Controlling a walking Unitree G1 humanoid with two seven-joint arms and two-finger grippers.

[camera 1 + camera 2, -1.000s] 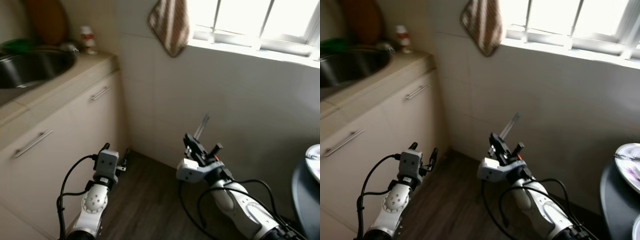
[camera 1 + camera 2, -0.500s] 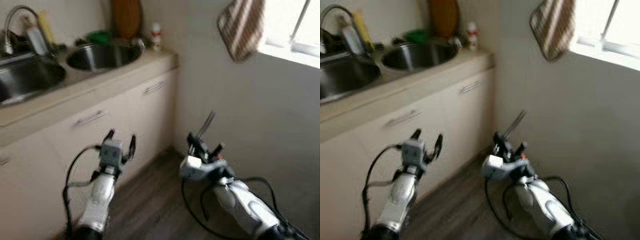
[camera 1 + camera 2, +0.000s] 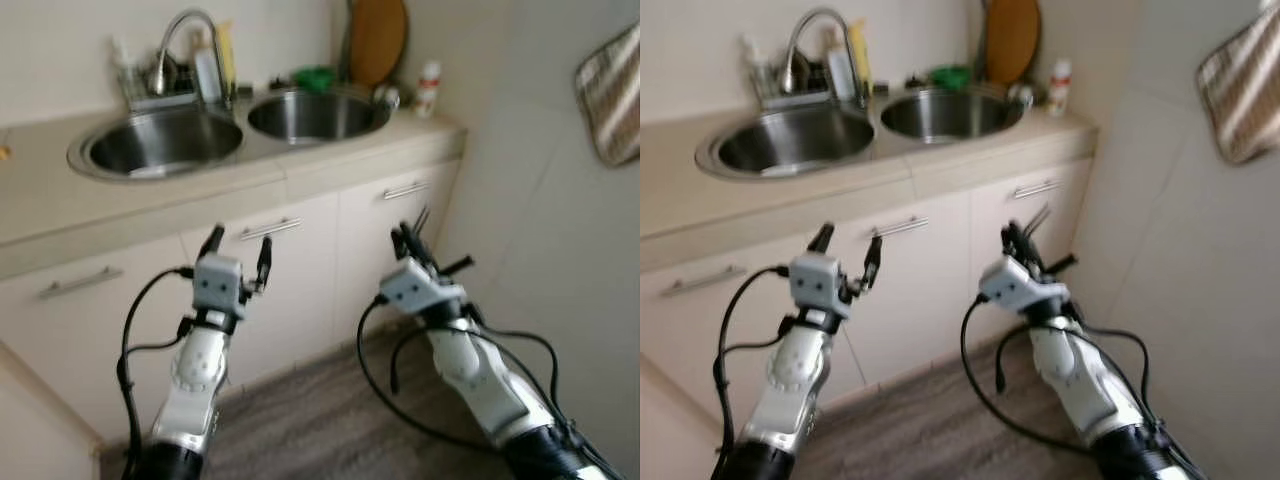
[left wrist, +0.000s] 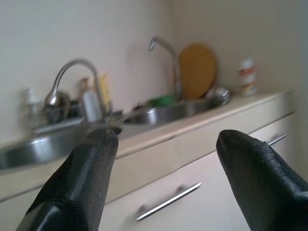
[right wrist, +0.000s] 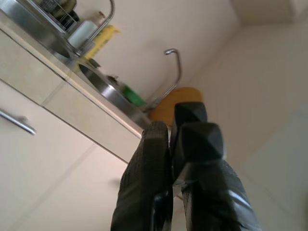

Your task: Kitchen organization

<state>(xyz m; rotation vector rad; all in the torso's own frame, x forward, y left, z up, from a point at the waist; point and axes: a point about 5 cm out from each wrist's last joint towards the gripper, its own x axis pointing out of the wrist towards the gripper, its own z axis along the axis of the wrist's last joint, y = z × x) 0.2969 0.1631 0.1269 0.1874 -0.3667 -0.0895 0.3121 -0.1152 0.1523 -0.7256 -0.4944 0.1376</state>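
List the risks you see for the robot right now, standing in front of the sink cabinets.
1. The left hand is open and raised close to a cabinet door handle; walking closer could knock a finger into it.
2. The right hand, its fingers pressed together, points at the other cabinet door and may jab it.
3. The head views are blurred, so judging distance to the counter is unreliable.

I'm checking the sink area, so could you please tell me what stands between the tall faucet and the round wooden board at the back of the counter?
In the left eye view, a yellow bottle and a green item stand between the faucet and the wooden board.
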